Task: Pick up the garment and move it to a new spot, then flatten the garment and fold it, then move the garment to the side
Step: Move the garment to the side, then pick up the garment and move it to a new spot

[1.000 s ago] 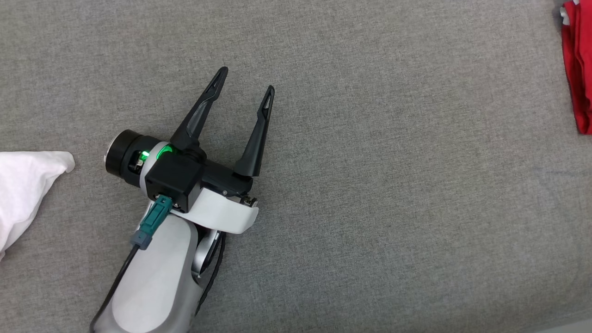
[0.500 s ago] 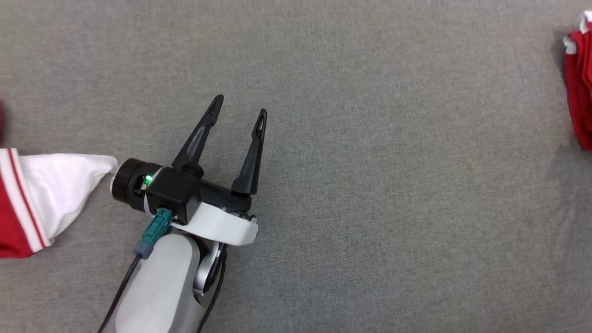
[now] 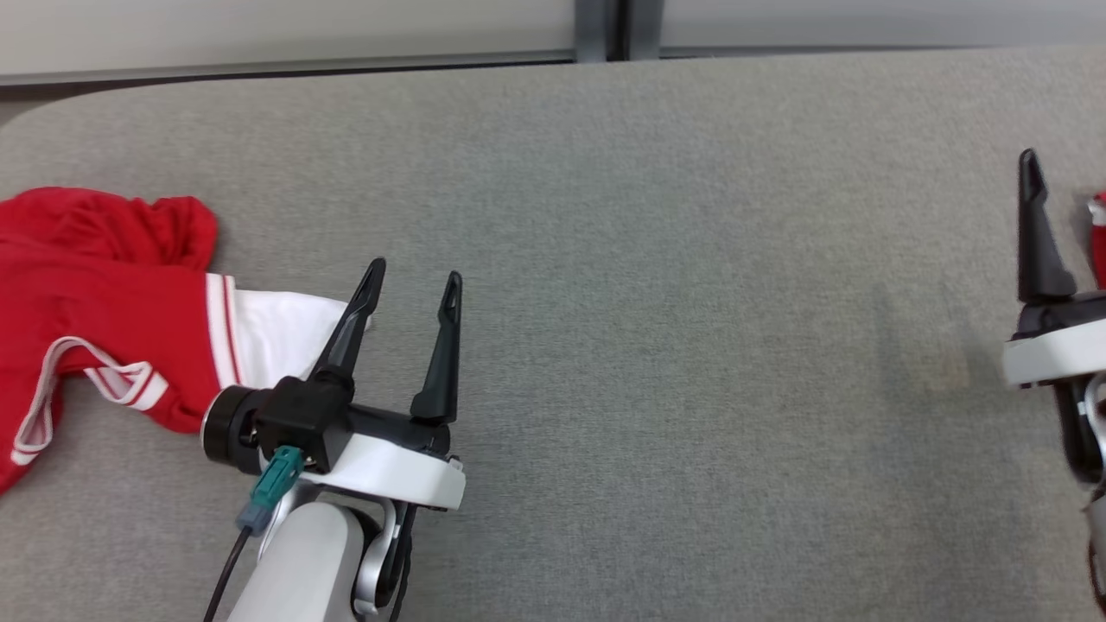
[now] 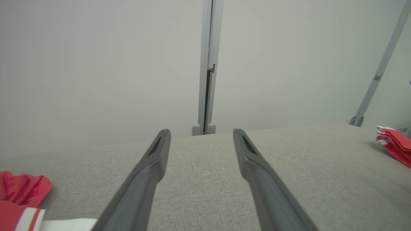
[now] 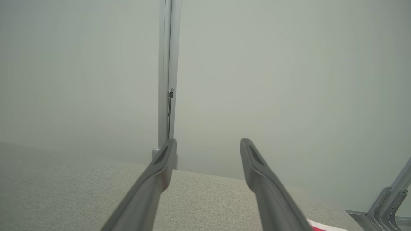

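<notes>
left claw (image 3: 415, 272): we note it open, nothing between its fingers, over the grey table (image 3: 691, 345).
garment (image 3: 112, 302): red and white, crumpled at the table's left; its white end lies just left of the left claw.
right claw (image 5: 208, 141): open, empty.
folded red cloth (image 4: 393, 144): far right, just beside the right claw.

Middle: bare grey tabletop (image 3: 691, 302) — free passage.
Left: crumpled red-and-white garment (image 3: 104, 285), just beside the left tool (image 3: 416, 270).
Far right: folded red cloth (image 4: 395, 146).
Rear: wall panel (image 4: 96, 64) — closed.
</notes>
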Controlling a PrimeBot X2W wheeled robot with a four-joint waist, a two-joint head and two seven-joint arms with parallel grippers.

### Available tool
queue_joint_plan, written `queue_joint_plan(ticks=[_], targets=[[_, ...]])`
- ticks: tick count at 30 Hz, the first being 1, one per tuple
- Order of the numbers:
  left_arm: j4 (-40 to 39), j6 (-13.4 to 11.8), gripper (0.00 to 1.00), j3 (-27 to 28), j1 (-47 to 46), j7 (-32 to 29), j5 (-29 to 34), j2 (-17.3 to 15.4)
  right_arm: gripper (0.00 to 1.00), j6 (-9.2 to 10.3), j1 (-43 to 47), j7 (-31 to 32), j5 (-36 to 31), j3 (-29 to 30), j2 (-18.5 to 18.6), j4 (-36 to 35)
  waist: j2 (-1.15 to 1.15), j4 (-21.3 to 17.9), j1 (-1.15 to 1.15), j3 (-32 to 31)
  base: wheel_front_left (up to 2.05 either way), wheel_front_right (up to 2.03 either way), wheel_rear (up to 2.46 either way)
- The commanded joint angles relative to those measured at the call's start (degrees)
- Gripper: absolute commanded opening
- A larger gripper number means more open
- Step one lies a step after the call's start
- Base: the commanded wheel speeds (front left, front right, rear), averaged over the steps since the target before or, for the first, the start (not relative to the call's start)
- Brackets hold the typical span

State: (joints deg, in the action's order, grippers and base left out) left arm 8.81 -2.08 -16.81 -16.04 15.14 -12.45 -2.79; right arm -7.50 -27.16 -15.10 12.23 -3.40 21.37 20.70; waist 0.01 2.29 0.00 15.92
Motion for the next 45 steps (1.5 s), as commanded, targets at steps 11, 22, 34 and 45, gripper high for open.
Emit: queue_joint_plan(ticks=[11, 22, 34, 45], targets=[[0.84, -0.09, 1.00, 6.42, 4.79, -0.01, 1.38, -0.22, 1.00, 0.02, 7.88, -0.08, -3.43, 0.56, -8.81, -0.46, -0.01, 3.41, 0.00, -6.59, 0.00, 0.00, 0.00], [3.43, 0.25, 1.00, 7.14, 7.67, -0.01, 1.26, -0.23, 1.00, 0.02, 15.73, -0.07, -6.05, 4.79, -16.71, -2.74, -0.01, 1.80, 0.00, -8.94, 0.00, 0.00, 0.00], [4.43, 0.04, 1.00, 7.02, 8.93, -0.01, 1.34, -0.22, 1.00, 0.01, 17.43, -0.08, -5.95, 5.12, -18.07, -3.51, -0.01, 1.17, 0.00, -9.50, 0.00, 0.00, 0.00], [4.77, 0.02, 1.00, 6.22, 7.81, -0.01, 0.67, -0.23, 1.00, 0.01, 17.28, -0.08, -5.73, 5.53, -18.27, -3.67, -0.01, 2.71, 0.00, -8.69, 0.00, 0.00, 0.00]])
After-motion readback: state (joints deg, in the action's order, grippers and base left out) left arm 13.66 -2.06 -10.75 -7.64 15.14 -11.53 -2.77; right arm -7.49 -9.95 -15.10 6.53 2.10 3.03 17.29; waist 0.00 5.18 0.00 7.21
